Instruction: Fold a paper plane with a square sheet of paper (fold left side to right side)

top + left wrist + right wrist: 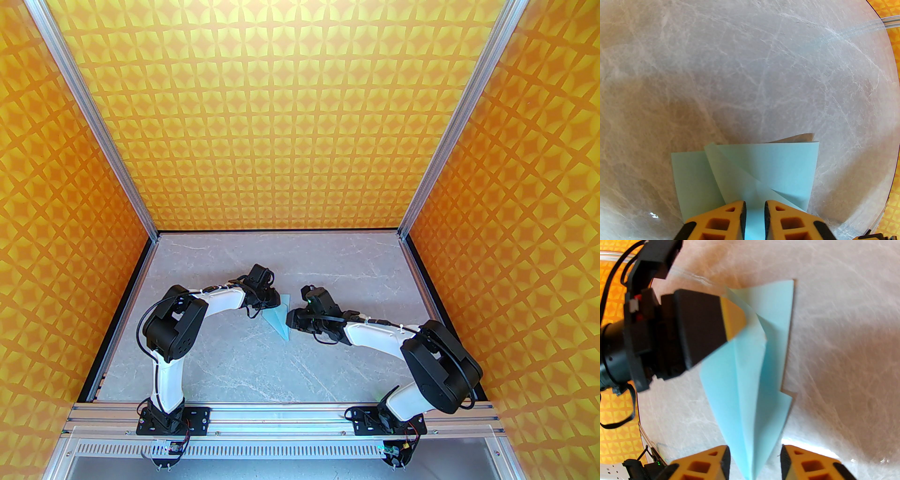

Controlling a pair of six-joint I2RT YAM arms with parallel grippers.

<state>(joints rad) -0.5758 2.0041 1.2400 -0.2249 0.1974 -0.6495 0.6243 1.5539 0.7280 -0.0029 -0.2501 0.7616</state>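
The square sheet of paper lies near the table's middle, folded into a narrow light-blue paper plane (281,321) with a centre crease and layered flaps. My left gripper (272,300) stands at the plane's wide far end. In the left wrist view this gripper (754,206) is slightly open over the paper plane (764,168). Its orange fingertip (733,317) also appears in the right wrist view, against the flap. My right gripper (293,321) sits at the right of the plane. Its fingers (754,451) are open, with the pointed nose of the plane (750,380) lying loose between them.
The grey marble tabletop (281,370) is walled by orange patterned panels (300,117) at the back and both sides. An aluminium rail (281,415) carries both arm bases at the near edge. The left arm's black wrist (670,333) hangs close to the plane's left side.
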